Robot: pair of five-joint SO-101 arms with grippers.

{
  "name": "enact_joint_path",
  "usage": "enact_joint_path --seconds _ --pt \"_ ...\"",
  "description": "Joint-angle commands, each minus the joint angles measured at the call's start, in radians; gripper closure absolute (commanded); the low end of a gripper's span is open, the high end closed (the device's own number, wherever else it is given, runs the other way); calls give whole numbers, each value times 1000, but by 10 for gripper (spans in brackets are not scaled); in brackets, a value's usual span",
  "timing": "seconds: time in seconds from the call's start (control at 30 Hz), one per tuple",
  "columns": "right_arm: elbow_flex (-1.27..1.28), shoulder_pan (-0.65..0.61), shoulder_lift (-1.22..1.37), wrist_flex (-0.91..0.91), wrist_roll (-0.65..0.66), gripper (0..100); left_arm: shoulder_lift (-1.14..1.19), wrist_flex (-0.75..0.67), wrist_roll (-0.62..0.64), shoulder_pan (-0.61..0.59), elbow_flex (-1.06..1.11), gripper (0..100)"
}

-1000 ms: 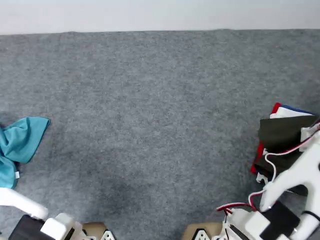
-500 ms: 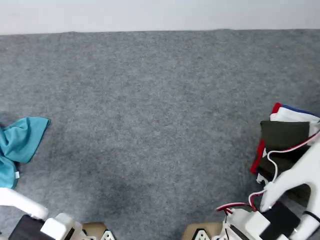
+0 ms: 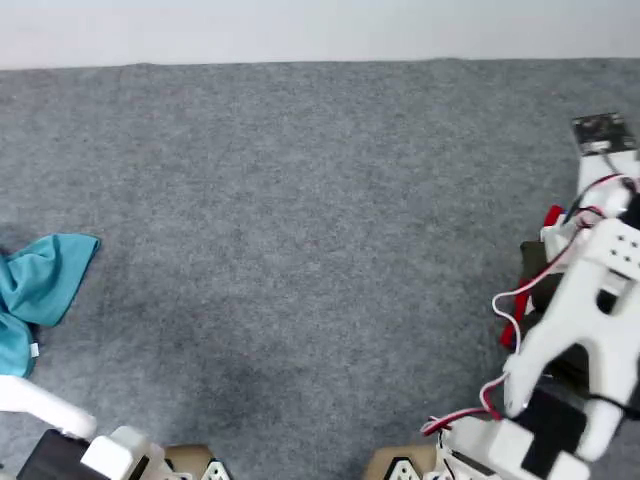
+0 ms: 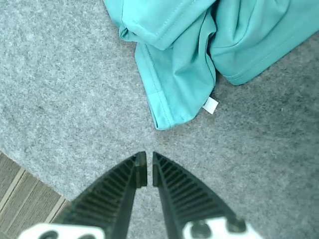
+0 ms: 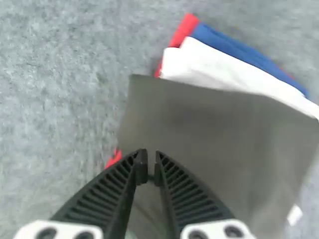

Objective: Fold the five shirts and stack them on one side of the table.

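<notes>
A crumpled teal shirt [image 3: 40, 285] lies unfolded at the table's left edge. In the left wrist view the teal shirt [image 4: 199, 55] shows a white tag [image 4: 211, 105]; my left gripper [image 4: 147, 169] hovers shut and empty just short of its hem. At the right edge sits a stack of folded shirts: a dark one [image 5: 219, 144] on top, then white [image 5: 224, 74], blue [image 5: 239, 50] and red [image 5: 184, 27]. My right gripper [image 5: 148, 167] is shut with nothing in it, above the dark shirt's near edge. The right arm [image 3: 590, 300] covers most of the stack [image 3: 510, 325] from above.
Grey felt [image 3: 300, 200] covers the table, and its whole middle lies bare between the teal shirt and the stack. The felt's edge with a wooden surface beyond [image 4: 20, 199] is close beside the left gripper. The left arm's base [image 3: 60, 420] sits at the front left.
The right arm has swung farther over the stack, hiding most of the dark shirt from above. The teal shirt and left arm have not moved.
</notes>
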Motion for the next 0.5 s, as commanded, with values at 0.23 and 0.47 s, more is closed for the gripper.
enact_joint_path --seconds 0.23,0.47 --pt "2 -61 70 -105 12 775 -31 -17 -80 12 -2 968" --pt "3 -119 104 -162 14 772 -31 -17 -94 12 -2 968"
